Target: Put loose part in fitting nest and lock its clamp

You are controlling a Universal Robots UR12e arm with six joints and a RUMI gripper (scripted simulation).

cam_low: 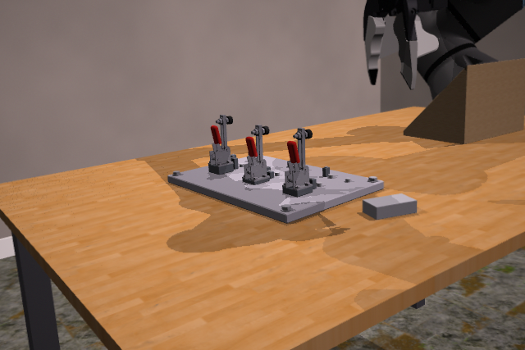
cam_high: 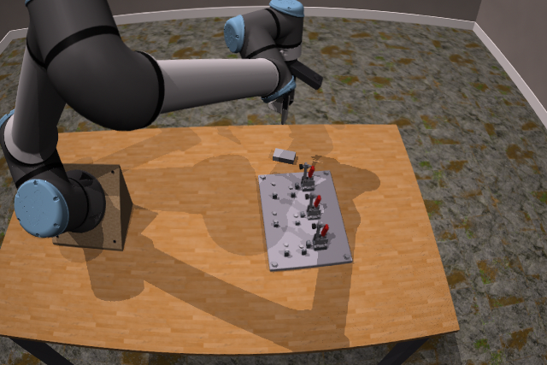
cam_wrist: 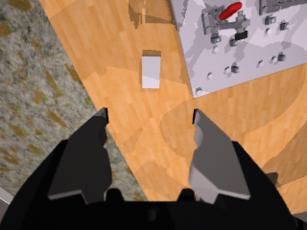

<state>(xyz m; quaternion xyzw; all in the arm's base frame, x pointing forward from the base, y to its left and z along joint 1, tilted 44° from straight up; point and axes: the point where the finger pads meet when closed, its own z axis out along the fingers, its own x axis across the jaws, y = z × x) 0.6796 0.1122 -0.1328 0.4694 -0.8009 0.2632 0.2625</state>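
The loose part (cam_high: 283,156) (cam_low: 390,205) (cam_wrist: 151,71) is a small grey block lying flat on the table just beyond the far end of the grey fixture plate (cam_high: 335,220) (cam_low: 254,200) (cam_wrist: 293,53). The plate carries three toggle clamps with red handles (cam_high: 311,172) (cam_high: 317,201) (cam_high: 323,230) (cam_low: 293,152), all raised with their bars upright. My gripper (cam_high: 284,119) (cam_low: 390,79) (cam_wrist: 151,109) is open and empty. It hangs high above the table's far edge, above and beyond the block.
The wooden table (cam_high: 176,299) (cam_low: 169,274) holds the robot's base block (cam_high: 112,202) (cam_low: 487,100) on its left side. Small pads and stop blocks (cam_high: 274,196) dot the plate beside the clamps. Mottled floor (cam_wrist: 29,96) lies past the table's edge.
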